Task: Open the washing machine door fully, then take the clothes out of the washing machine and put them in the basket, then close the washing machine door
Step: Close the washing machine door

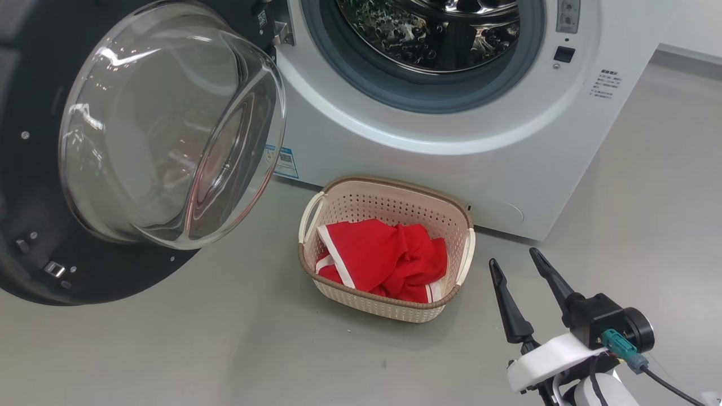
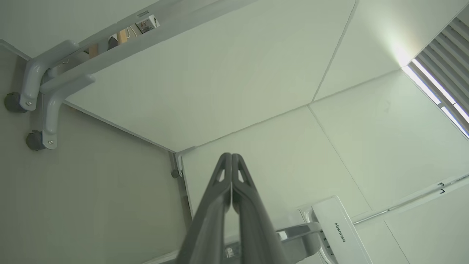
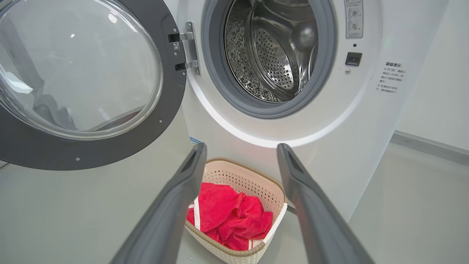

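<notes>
On the grey floor (image 1: 169,349), just before the washing machine (image 1: 428,163), stands the basket (image 1: 389,198) with the red clothes (image 1: 383,254) heaped inside; the washing machine door (image 1: 34,186) hangs wide open to the left. Right pincer (image 1: 513,257), spread and empty, hovers just right of the basket, aimed at the machine. Left pincer (image 2: 231,156), pressed together, faces pale panels (image 2: 227,84).
</notes>
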Available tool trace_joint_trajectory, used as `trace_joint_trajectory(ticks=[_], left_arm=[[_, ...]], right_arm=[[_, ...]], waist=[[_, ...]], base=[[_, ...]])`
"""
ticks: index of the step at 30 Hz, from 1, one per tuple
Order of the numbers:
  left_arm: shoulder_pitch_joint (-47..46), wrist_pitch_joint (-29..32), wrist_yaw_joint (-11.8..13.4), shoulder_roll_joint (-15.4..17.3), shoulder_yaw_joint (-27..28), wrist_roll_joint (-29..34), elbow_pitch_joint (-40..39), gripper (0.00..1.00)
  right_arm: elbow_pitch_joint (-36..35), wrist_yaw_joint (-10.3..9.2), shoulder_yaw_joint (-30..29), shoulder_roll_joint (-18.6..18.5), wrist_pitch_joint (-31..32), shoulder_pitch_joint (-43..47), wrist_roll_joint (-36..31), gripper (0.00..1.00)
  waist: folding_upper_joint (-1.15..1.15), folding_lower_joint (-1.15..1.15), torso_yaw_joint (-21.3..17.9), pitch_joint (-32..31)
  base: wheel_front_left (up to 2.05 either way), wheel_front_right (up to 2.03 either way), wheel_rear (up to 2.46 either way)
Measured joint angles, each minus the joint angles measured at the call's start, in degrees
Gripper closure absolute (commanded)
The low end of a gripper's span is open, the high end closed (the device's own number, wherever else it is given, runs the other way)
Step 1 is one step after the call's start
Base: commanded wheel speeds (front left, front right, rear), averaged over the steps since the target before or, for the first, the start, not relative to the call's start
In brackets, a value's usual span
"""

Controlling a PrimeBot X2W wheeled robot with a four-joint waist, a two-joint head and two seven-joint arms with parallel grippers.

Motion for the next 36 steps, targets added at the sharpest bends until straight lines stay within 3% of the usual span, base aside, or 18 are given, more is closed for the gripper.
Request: trace_joint_trajectory(ticks=[8,16,36], left_arm=[[-1.6,5.9,0.6,3.4,-1.9,-1.8,9.1,1.00],[-4.2,12.8,0.4,3.8,-5.9,-4.8,13.1,1.00],[-6.5,25.0,-5.2,5.0,-7.4,-10.6,19.0,1.00]], right_arm=[[0.3,0.78,0.7,-0.2,0.0,-1.2,-0.4,0.00],[0.4,0.78,0.4,-0.3,0.0,-1.5,-0.4,0.00],[0.5,0.78,-0.4,-0.3,0.0,-2.3,-0.4,0.00]], waist=[[0.00,0.00,-0.9,0.9],[0.00,0.00,-2.0,1.4],[0.00,0.00,-2.8,2.2]], base=[[0.00,0.00,0.00],[0.00,0.00,0.00],[0.00,0.00,0.00]])
